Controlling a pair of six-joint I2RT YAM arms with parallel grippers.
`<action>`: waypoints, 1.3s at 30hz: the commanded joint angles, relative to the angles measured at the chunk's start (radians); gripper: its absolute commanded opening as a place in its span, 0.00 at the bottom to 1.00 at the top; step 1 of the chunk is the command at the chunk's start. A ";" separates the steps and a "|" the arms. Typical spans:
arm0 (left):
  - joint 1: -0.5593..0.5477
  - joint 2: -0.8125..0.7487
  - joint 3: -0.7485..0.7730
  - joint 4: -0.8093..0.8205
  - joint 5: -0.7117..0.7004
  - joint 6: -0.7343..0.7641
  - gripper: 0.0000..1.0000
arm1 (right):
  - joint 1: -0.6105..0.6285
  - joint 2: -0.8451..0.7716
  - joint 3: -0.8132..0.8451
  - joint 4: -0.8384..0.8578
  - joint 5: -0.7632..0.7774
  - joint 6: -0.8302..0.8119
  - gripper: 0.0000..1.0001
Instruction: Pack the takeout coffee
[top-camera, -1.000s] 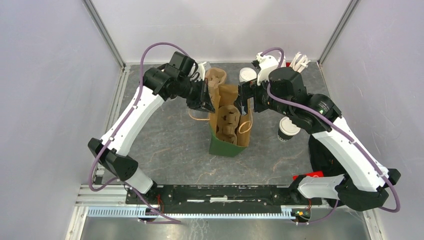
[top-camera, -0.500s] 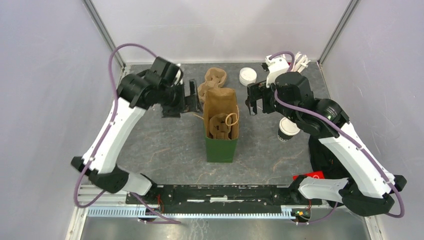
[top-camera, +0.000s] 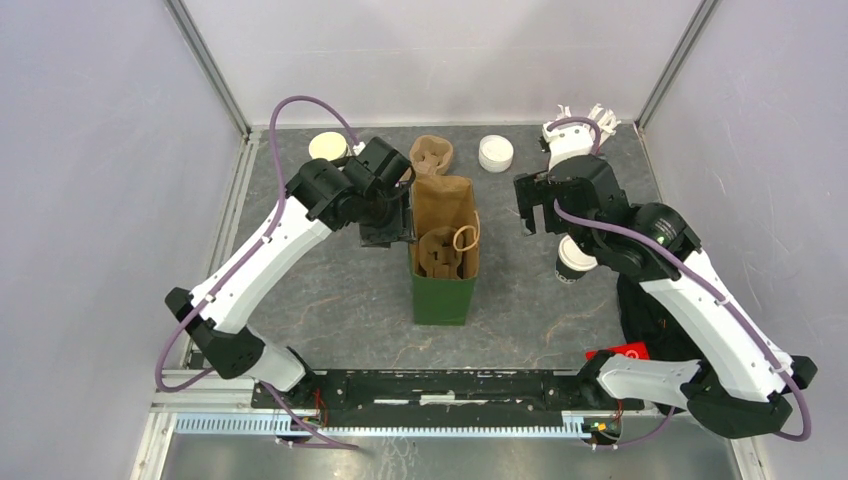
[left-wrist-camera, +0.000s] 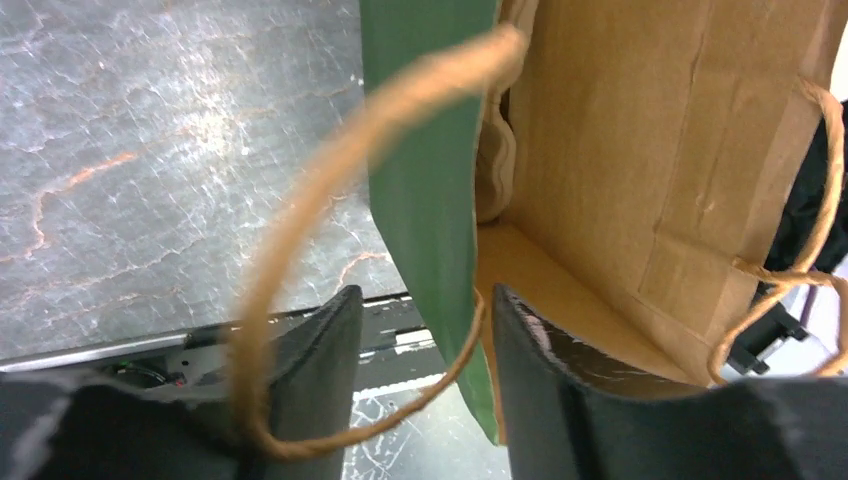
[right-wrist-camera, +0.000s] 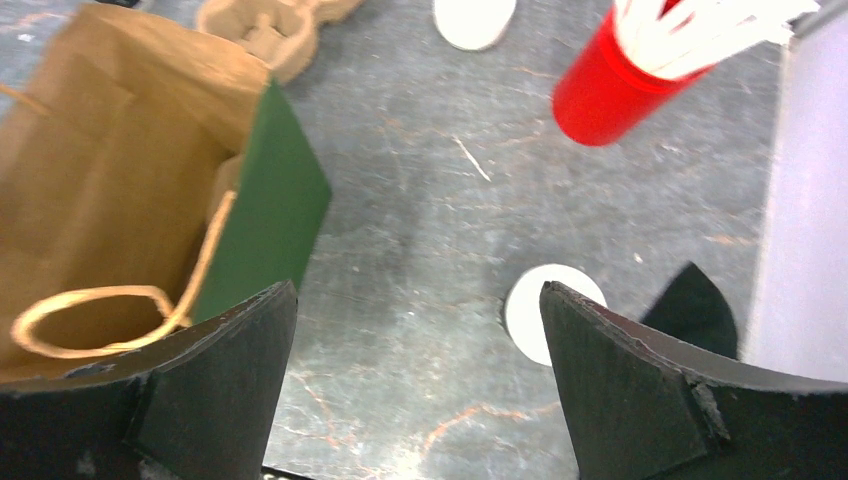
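Since half a second ago the left gripper (top-camera: 390, 228) has swung back in from the left and now sits against the left wall of the paper bag (top-camera: 443, 290). The right gripper (top-camera: 528, 208) has drawn away from the bag's right side toward the right. The bag stands upright as it did then, green outside and brown inside, with a cardboard cup carrier (top-camera: 441, 252) down in it.

In the left wrist view the left gripper (left-wrist-camera: 425, 295) is partly open. Its fingers straddle the bag's green wall (left-wrist-camera: 430, 190) without pinching it, and a gap shows on the left side of the wall. A twine handle (left-wrist-camera: 330, 200) loops around the left finger.

The right gripper (right-wrist-camera: 417, 290) is spread wide with nothing between its fingers, hanging over bare table (right-wrist-camera: 420, 200).

The takeout coffee (top-camera: 572, 262) stands on the table to the right of the bag, well apart from it and tucked partly under the right arm. It is a small cup with a dark body and a round white lid. From the right wrist camera it shows almost straight down as a white disc (right-wrist-camera: 553, 312) with only a sliver of dark side at its left edge.

Along the back are a second carrier (top-camera: 432, 153), a stack of white lids (top-camera: 495, 152), a red cup (right-wrist-camera: 610, 90) of white utensils, and a stack of cream-rimmed cups (top-camera: 327, 146) at the back left.
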 joint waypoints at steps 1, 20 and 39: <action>-0.001 0.029 0.055 0.039 -0.069 0.035 0.50 | -0.058 0.007 -0.063 -0.092 0.104 -0.020 0.98; 0.010 0.134 0.167 -0.019 -0.029 0.472 0.02 | -0.677 0.061 -0.427 0.153 -0.419 -0.212 0.98; 0.010 0.115 0.143 0.028 0.054 0.466 0.04 | -0.704 0.146 -0.488 0.198 -0.447 -0.245 0.95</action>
